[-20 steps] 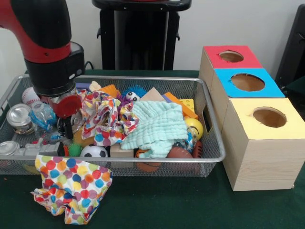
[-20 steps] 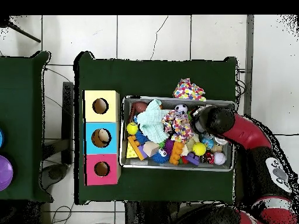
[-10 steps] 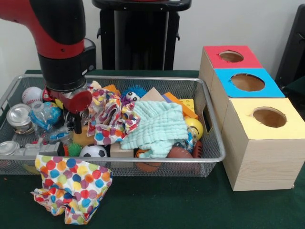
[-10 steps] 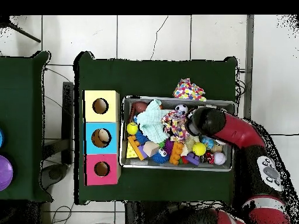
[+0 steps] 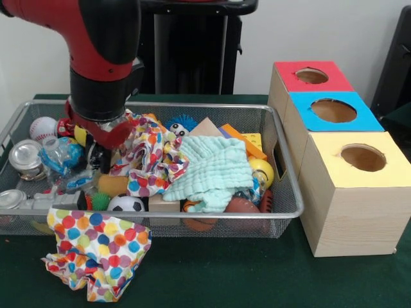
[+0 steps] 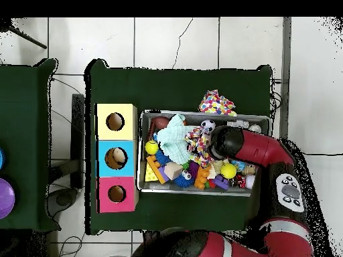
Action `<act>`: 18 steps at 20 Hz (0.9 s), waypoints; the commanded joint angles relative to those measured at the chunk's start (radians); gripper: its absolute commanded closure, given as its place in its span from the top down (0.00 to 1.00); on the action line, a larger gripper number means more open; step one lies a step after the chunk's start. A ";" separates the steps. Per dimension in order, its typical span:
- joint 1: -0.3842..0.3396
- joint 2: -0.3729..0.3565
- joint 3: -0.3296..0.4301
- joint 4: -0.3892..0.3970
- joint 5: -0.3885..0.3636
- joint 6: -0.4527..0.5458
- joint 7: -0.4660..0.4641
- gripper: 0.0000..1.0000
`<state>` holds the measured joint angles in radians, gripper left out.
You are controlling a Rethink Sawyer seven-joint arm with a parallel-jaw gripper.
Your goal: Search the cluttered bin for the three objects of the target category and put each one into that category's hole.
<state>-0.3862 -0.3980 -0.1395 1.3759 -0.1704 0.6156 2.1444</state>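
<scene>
A wire bin (image 5: 192, 106) (image 6: 262, 121) is full of mixed toys. My gripper (image 5: 99, 157) is down inside its left part in the front view, under the red and black arm (image 6: 228, 142). It touches the left edge of a polka-dot cloth (image 5: 151, 160) (image 6: 199, 142). A mint cloth (image 5: 212, 170) (image 6: 173, 134) lies beside that. Balls show around them: a soccer ball (image 5: 126, 204), a baseball (image 5: 42, 128), a yellow ball (image 5: 262, 171) and a brown football (image 5: 243, 206). Three wooden boxes have holes in red (image 5: 311, 76), blue (image 5: 333, 110) and yellow (image 5: 363, 157) tops.
A second polka-dot cloth (image 5: 96, 253) (image 6: 216, 104) lies on the green table in front of the bin. Metal cans (image 5: 26, 156), a blue spiky ball (image 5: 178, 125) and wooden blocks (image 5: 207, 127) crowd the bin. The boxes stand close to the bin's side.
The arm has moved a little to the right, by the polka-dot cloth, and has risen slightly. The cloth's left edge has bunched up against the gripper.
</scene>
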 commanded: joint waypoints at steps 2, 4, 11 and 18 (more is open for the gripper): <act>-0.014 0.186 -0.074 -0.146 -0.092 -0.032 0.073 0.00; 0.000 0.210 -0.108 -0.179 -0.110 -0.042 0.092 0.00; 0.006 0.253 -0.164 -0.251 -0.124 -0.059 0.088 0.00; -0.024 0.252 -0.132 -0.234 -0.074 -0.017 0.060 0.00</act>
<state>-0.3875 -0.2216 -0.3042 1.1413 -0.2223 0.5925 2.1444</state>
